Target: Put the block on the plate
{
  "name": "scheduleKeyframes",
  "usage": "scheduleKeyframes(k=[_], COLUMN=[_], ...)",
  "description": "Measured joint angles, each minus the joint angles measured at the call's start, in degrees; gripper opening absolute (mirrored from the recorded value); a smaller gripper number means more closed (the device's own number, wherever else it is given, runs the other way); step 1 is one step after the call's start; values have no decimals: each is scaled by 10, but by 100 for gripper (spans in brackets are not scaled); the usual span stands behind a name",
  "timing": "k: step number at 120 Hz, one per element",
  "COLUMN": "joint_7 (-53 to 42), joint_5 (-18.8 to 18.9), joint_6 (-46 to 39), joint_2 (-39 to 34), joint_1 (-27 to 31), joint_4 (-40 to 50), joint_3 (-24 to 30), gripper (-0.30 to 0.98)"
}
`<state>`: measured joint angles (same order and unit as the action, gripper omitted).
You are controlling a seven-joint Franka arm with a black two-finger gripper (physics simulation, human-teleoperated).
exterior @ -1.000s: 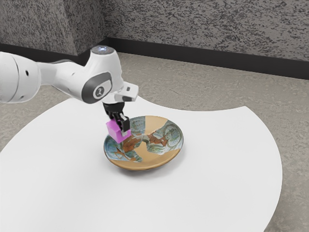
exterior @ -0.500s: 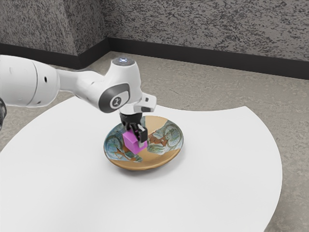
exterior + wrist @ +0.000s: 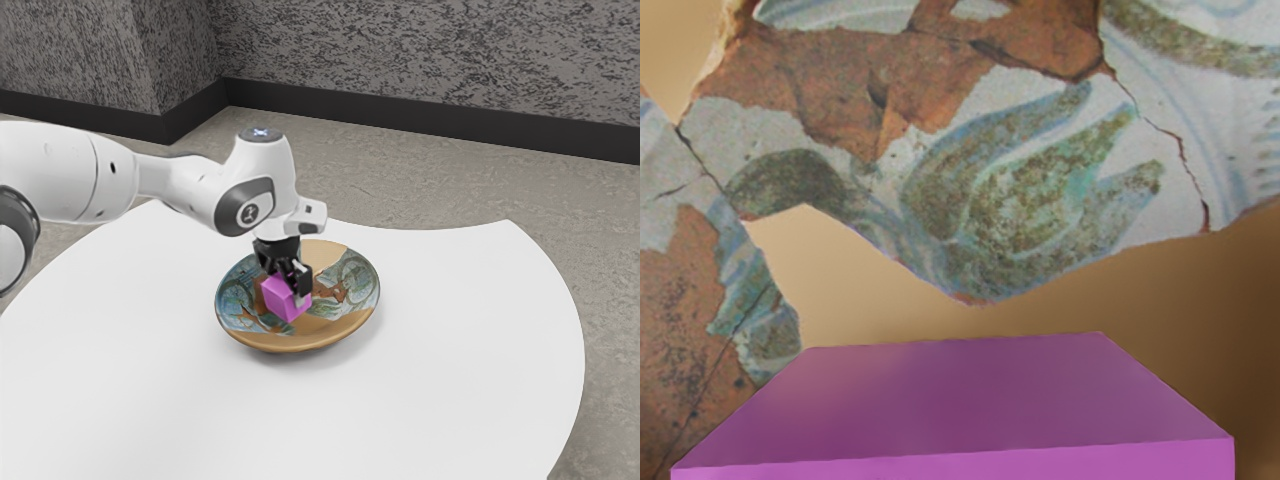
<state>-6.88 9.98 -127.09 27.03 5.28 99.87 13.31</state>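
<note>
My gripper (image 3: 287, 287) is closed on the magenta block (image 3: 286, 300), one finger to each side of it — a pinch, with the block sticking out below my fingertips. I have it inside the outline of the painted plate (image 3: 335, 323), close to the plate's middle and a touch toward the exterior view's left. Whether the block's underside meets the plate or hangs just above it, I can't rightly tell from here.

The plate sits on the white table (image 3: 460, 350), its tan rim showing all along the near side. It is patched in plain tan, with blue-green painting and rusty brown areas between. My white arm (image 3: 75, 172) comes in from the exterior view's left, and the hand points down over the plate.

In my wrist view the block looms large — a wide, dull purple face, with a brighter magenta face along one edge. Beyond it lies the plate's surface: leafy green and blue strokes on a pale ground, thin dark cracks, brown patches and smooth tan ones.

Past the table are a grey-beige floor (image 3: 420, 190), a dark baseboard (image 3: 450, 118) and a speckled grey wall (image 3: 420, 50).
</note>
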Motion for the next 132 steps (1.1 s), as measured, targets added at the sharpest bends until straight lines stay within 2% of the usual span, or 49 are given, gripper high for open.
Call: scheduleKeyframes(k=[20,43,90,122,132], joint_7=[1,2,0,-13,-16], joint_5=[-1,1,-2,-10,-17], joint_6=[3,19,98,177,203], joint_2=[-4,-26,-125,-169,-179], joint_1=[0,1,-7,-8,-10], joint_4=[-1,0,0,-43,-56], joint_3=[0,0,-1,-10,-30], gripper=[57,64,68,68,68])
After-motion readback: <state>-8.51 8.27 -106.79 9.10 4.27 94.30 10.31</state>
